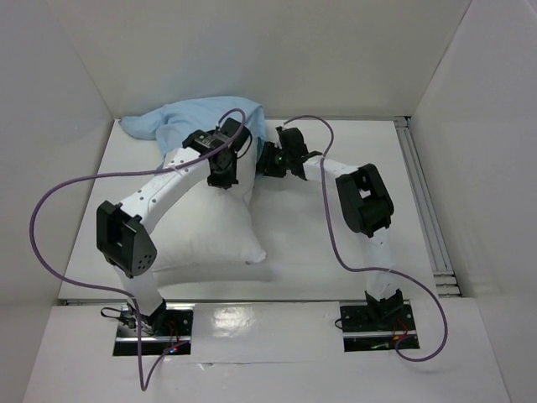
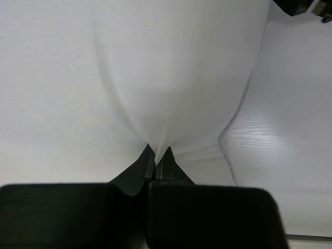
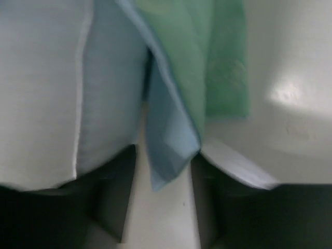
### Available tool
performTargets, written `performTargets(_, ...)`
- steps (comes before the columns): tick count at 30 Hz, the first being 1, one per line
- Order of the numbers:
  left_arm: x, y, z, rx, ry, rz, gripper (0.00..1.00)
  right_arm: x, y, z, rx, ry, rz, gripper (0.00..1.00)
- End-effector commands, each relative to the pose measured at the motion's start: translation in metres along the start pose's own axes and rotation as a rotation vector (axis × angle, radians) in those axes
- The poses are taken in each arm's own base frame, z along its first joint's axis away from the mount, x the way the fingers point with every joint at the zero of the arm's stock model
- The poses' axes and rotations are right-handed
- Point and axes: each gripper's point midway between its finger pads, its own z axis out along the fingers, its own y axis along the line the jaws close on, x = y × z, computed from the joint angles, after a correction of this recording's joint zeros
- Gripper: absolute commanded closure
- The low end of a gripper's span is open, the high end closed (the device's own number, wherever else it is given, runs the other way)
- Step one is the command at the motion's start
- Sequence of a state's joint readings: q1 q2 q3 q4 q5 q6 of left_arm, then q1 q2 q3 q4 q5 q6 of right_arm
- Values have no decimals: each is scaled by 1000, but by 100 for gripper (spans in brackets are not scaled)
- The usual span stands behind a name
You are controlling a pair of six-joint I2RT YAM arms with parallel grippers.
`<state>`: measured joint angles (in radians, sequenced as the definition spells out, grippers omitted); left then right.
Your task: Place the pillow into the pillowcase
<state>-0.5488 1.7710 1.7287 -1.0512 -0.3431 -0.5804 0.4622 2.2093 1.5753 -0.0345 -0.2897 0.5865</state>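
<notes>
left hand (image 2: 155, 162) pinching pillow (image 2: 181, 78) | right hand (image 3: 163, 207) spread, pillowcase (image 3: 171, 150) corner between

White table (image 1: 336, 252), plain white walls (image 1: 277, 50) on three sides, metal rail (image 1: 424, 201) (right edge), soft even light

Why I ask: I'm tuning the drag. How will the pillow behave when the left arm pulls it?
Probably soft and floppy: the pillow tents into folds where the left gripper pinches it with shut jaws. Pulled, its cover may stretch first and the filling lag. It hangs broad and partly lifted from the gripper, so rolling seems unlikely.
</notes>
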Motion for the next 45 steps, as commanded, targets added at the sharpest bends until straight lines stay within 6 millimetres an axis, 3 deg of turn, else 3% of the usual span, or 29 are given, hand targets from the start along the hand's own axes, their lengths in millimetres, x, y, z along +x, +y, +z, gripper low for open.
performTargets(1, -42, -2, -45, 103, -153, -80, 100, -35, 50, 2, -132, -111, -87, 57)
performTargets(2, -47, 3, -49, 106, -169, -94, 100, -38, 53, 1, -137, -118, -89, 91)
performTargets(3, -49, 1, -55, 122, -174, -97, 100, -42, 56, -1, -136, -118, -100, 100)
performTargets(4, -53, 1, -61, 131, -191, -102, 100, -39, 53, -1, -127, -106, -106, 100)
performTargets(6, -65, 4, -73, 142, -224, -122, 100, -56, 73, -23, -154, -148, -130, 100)
performTargets(8, -76, 10, -84, 140, -262, -142, 100, -59, 84, -41, -169, -150, -146, 100)
performTargets(11, -106, 21, -107, 121, -337, -163, 100, -76, 134, -98, -284, -150, -217, 100)
performTargets(12, -122, 28, -116, 117, -362, -180, 100, -75, 161, -133, -342, -147, -253, 100)
performTargets(13, -130, 34, -119, 99, -375, -192, 100, -73, 174, -152, -362, -151, -279, 100)
performTargets(14, -136, 38, -120, 85, -385, -194, 100, -62, 192, -171, -402, -133, -333, 100)
performTargets(15, -142, 43, -120, 77, -391, -207, 100, -58, 211, -209, -445, -147, -369, 100)
performTargets(17, -146, 40, -115, 78, -388, -216, 100, -10, 214, -231, -465, -35, -396, 100)
performTargets(18, -144, 36, -110, 87, -374, -219, 100, -1, 224, -268, -497, -60, -418, 100)
performTargets(19, -134, 32, -97, 91, -332, -215, 100, 29, 201, -262, -454, 7, -394, 100)
performTargets(21, -132, 16, -82, 112, -331, -231, 100, 54, 187, -284, -459, 31, -363, 100)
performTargets(22, -121, 9, -66, 102, -292, -221, 100, 67, 173, -282, -442, 64, -328, 100)
performTargets(23, -118, 2, -62, 111, -285, -235, 100, 88, 148, -272, -401, 113, -272, 100)
performTargets(24, -116, -9, -61, 129, -289, -233, 100, 97, 148, -282, -429, 122, -265, 100)
performTargets(28, -96, -47, -49, 154, -244, -187, 100, 103, 127, -297, -357, 113, -247, 100)
performTargets(33, -69, -97, -59, 232, -229, -112, 100, 111, 79, -298, -139, 151, -238, 100)
performTargets(36, -44, -117, -63, 288, -182, -47, 100, 102, 67, -304, -44, 143, -247, 43)
performTargets(37, -41, -117, -61, 291, -171, -25, 100, 98, 65, -308, -11, 138, -245, 30)
performTargets(38, -38, -116, -67, 299, -178, -6, 86, 82, 70, -315, -1, 87, -251, 22)
performTargets(40, -41, -106, -75, 278, -206, 7, 56, 61, 69, -323, 63, 11, -251, 17)
performTargets(41, -48, -93, -77, 232, -238, 5, 41, 46, 73, -331, 75, -37, -250, 21)
performTargets(42, -57, -82, -91, 234, -281, 6, 20, 36, 73, -332, 89, -60, -236, 25)
performTargets(43, -67, -66, -92, 210, -299, -12, 13, 31, 70, -330, 118, -65, -233, 32)
performTargets(45, -84, -43, -89, 166, -333, -36, 9, 16, 73, -331, 133, -100, -221, 32)
